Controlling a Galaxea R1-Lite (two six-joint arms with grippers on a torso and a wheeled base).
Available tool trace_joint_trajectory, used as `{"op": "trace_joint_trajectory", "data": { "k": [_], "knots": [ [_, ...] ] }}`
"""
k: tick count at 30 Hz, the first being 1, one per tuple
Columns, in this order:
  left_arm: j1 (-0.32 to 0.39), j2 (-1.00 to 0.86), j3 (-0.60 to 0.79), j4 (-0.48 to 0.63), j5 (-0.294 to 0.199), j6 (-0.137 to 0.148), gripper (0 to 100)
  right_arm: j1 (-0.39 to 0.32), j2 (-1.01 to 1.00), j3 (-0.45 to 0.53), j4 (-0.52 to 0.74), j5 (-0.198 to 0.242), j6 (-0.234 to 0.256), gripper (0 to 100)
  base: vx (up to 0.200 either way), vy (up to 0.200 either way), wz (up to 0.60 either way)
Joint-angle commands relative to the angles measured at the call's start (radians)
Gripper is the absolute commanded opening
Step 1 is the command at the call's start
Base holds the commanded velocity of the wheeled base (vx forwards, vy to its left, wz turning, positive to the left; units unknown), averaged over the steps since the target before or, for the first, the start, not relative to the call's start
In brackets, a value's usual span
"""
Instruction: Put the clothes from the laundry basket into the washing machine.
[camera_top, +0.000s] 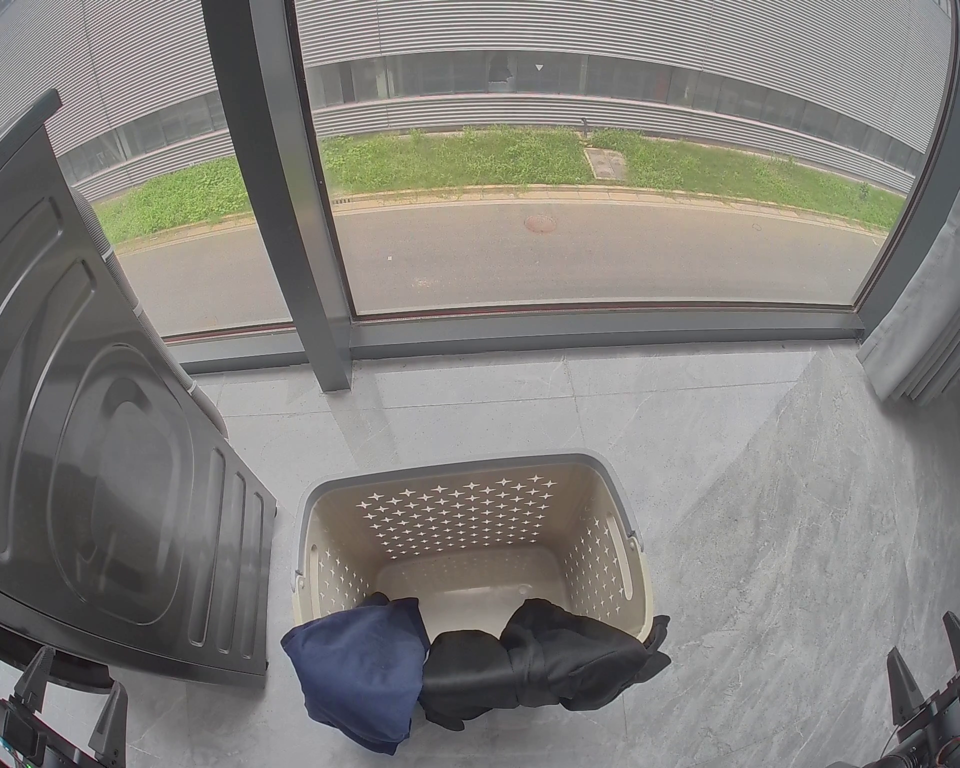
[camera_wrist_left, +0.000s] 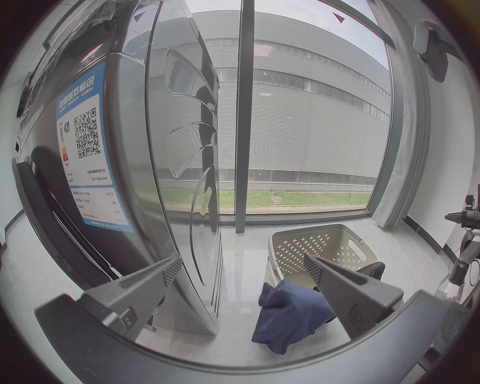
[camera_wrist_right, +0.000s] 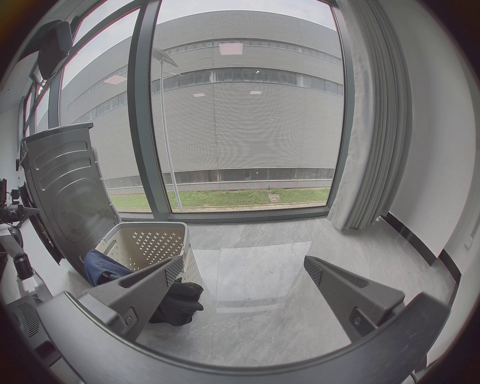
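Two garments hang over the near rim of the basket (camera_top: 465, 468) at lower centre of the head view, a navy garment (camera_top: 360, 670) on the left and a black garment (camera_top: 545, 660) touching it on the right. The washer (camera_top: 110, 480) takes up the left edge, side panel facing the camera. The left gripper (camera_top: 78, 690) sits in the lower left corner and the right gripper (camera_top: 925, 660) in the lower right, both spread wide and holding nothing. The left wrist view adds the washer's front, with a blue label (camera_wrist_left: 92, 150) bearing a QR code; its print is too small to read. The right wrist view adds a grey curtain (camera_wrist_right: 372, 150) beside the window (camera_wrist_right: 240, 125).
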Motion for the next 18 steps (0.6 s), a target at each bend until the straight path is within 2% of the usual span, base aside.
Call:
{"op": "trace_joint_trajectory", "data": {
  "k": [1,18],
  "knots": [
    [0.000,-0.010,0.015,0.000,0.000,0.000,100,0.000,-0.016,0.018,0.000,0.001,0.000,100,0.000,0.000,0.00],
    [0.000,-0.010,0.015,0.000,0.000,0.000,100,0.000,-0.016,0.018,0.000,0.001,0.000,100,0.000,0.000,0.00]
  ]
}}
